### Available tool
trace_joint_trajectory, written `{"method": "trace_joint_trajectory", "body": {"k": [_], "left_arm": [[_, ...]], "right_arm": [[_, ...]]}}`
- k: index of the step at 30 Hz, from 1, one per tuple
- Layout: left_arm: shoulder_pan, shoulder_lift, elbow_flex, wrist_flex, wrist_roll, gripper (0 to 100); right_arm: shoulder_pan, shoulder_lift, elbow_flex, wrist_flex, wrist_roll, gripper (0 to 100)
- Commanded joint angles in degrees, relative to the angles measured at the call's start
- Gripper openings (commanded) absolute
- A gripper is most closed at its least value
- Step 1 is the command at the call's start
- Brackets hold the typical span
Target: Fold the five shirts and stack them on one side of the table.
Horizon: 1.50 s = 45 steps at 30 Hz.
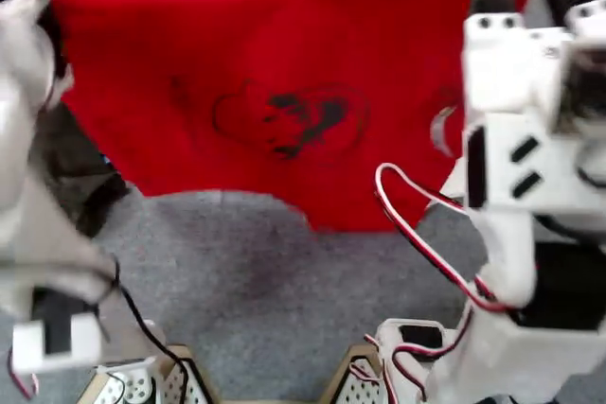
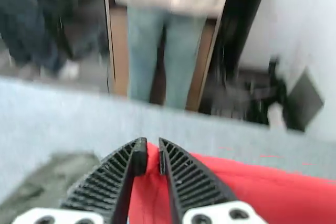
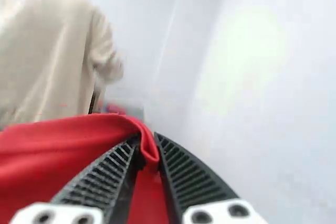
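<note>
High view: one red shirt (image 1: pixel 237 54) | left hand (image 2: pixel 150 151) pinching it | right hand (image 3: pixel 148 148) pinching it

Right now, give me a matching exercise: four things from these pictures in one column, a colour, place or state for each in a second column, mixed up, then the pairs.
Things:
1. shirt
2. left gripper
3. table
4. dark print

Colour, place or state:
a. grey
b. in the shirt's middle
c. shut on cloth
d. red

Pairs: 1-d, 2-c, 3-a, 4-b
</note>
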State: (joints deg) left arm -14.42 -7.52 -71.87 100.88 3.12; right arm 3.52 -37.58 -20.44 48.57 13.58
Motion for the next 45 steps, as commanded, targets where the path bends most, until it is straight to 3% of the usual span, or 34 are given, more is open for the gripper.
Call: {"method": "trace_joint_trajectory", "body": {"k": [1, 9, 15, 22, 25, 28, 33, 37, 40, 45], "left_arm": [[-0.75, -9.32, -1.19, 0.09, -0.7, 3], [-0.84, -27.96, 16.04, 0.09, -1.49, 3], [-0.84, -42.9, 29.76, 0.0, -4.84, 3], [-0.48, -50.99, 50.42, -3.96, -5.89, 3], [-0.4, -50.99, 63.87, -13.27, -5.89, 3], [-0.31, -50.99, 80.57, -28.31, -5.71, 3], [-0.31, -50.81, 110.46, -67.34, -5.89, 3], [0.22, -46.77, 125.14, -95.56, -6.68, 3], [0.75, -36.66, 123.82, -102.24, -10.55, 3], [0.22, -17.05, 108.79, -102.95, -10.9, 3]], "right_arm": [[-0.26, 3.82, -15.25, 0.35, -0.44, 1.5], [-0.26, 9.63, -33.01, 1.41, 0.0, 1.5], [-0.53, 9.63, -41.01, 13.54, 2.37, 1.5], [-0.62, 10.33, -35.65, 19.52, 5.36, 1.5], [-0.62, 11.03, -26.24, 17.14, 5.36, 1.5], [-0.62, 12.88, -14.37, 11.08, 5.36, 1.5], [-2.2, 17.19, 6.81, -7.03, 5.36, 1.4], [-4.57, 23.69, 18.68, -25.49, 5.36, 1.4], [-5.19, 30.99, 19.12, -35.25, 5.27, 1.4], [-5.54, 42.95, 7.96, -36.92, 5.01, 1.4]]}}
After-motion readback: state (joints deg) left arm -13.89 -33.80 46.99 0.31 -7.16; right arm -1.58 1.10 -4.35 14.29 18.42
